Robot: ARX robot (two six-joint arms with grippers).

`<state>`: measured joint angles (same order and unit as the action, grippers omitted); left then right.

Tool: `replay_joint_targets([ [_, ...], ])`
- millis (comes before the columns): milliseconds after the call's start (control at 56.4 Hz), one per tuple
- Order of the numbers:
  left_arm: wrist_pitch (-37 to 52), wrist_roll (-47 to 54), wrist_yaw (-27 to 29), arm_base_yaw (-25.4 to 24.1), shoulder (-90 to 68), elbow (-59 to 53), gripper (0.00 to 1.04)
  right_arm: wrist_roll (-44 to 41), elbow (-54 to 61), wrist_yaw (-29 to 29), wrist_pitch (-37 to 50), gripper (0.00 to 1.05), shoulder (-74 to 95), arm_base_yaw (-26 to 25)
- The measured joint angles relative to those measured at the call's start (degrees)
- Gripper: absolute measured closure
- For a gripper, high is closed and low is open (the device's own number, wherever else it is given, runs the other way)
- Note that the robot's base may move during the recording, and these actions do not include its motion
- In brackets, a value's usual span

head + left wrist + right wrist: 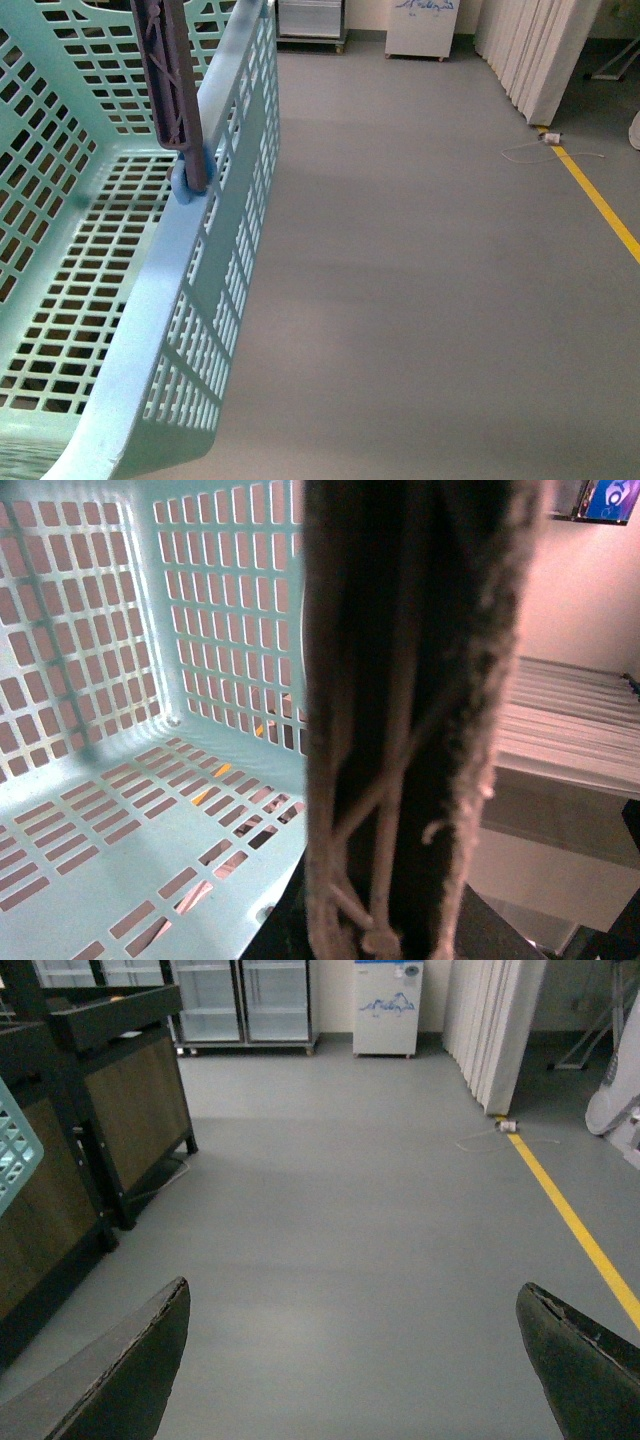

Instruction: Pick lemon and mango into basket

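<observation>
Brown swing handle (400,680) screens the mint-blue slotted plastic basket (150,330) at nine o'clock; right claw (350,1370) spread empty, left claw's grip cannot be told.

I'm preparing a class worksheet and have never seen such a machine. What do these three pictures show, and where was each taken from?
It is a two-armed robot with grippers. The front picture, from a camera on its body, shows a pale mint-blue slotted plastic basket with a brown swing handle, and grey floor beside it; no fruit shows inside. The left wrist camera looks into that basket, the handle close before the lens; the left gripper's dark fingers just show at the bottom edge. The right wrist camera shows the right gripper over the floor, open, holding nothing.
</observation>
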<state>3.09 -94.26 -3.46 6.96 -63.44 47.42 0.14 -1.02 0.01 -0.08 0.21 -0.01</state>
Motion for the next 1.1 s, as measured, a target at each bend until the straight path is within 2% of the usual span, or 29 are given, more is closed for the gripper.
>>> replay_joint_targets([
  [1100,0.0,0.0,0.0,0.0,0.0,0.0,0.99,0.0,0.0,0.0,0.0,0.09,0.0,0.0],
])
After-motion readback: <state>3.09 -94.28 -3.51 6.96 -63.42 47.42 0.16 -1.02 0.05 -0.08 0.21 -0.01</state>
